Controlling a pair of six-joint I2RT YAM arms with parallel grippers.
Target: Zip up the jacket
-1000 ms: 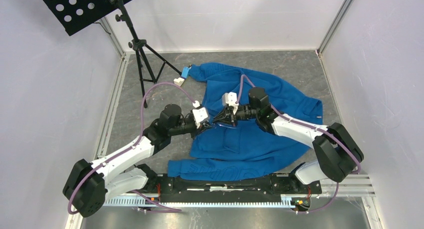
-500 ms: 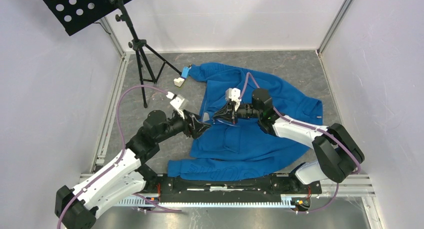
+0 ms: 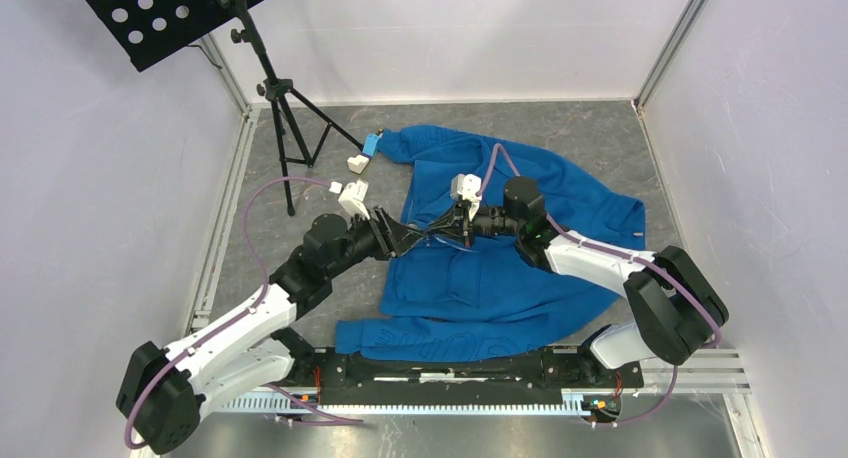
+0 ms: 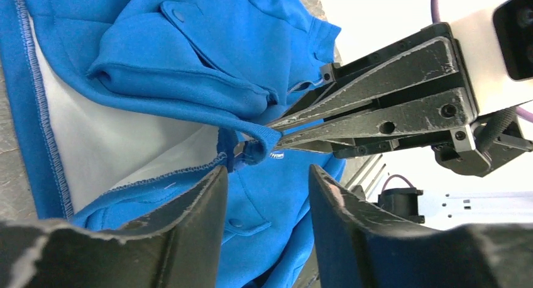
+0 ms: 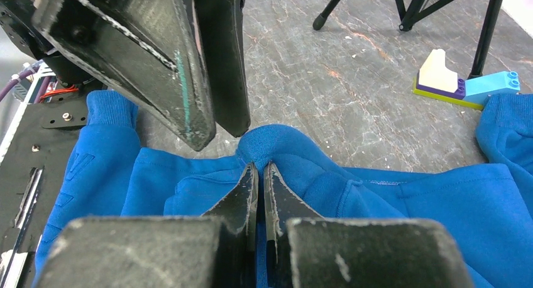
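Note:
The bright blue jacket (image 3: 520, 278) lies crumpled on the grey floor, open, with its white lining (image 4: 113, 149) showing in the left wrist view. My right gripper (image 3: 434, 232) is shut on a raised fold of the jacket's front edge (image 5: 270, 140) and holds it off the floor. My left gripper (image 3: 410, 240) is open, its fingers (image 4: 188, 200) either side of that pinched fold, just short of it and not touching it. A small zipper part (image 4: 242, 153) hangs under the fold. One flap pocket (image 4: 251, 225) shows below.
A black music stand tripod (image 3: 285, 128) stands at the back left. Small toy blocks (image 3: 365, 156) lie by the jacket's far sleeve and show in the right wrist view (image 5: 465, 83). White walls close the sides.
My left arm swung back to the left, then came forward again to the pinched fold. My right gripper shifted slightly back, still holding the fabric.

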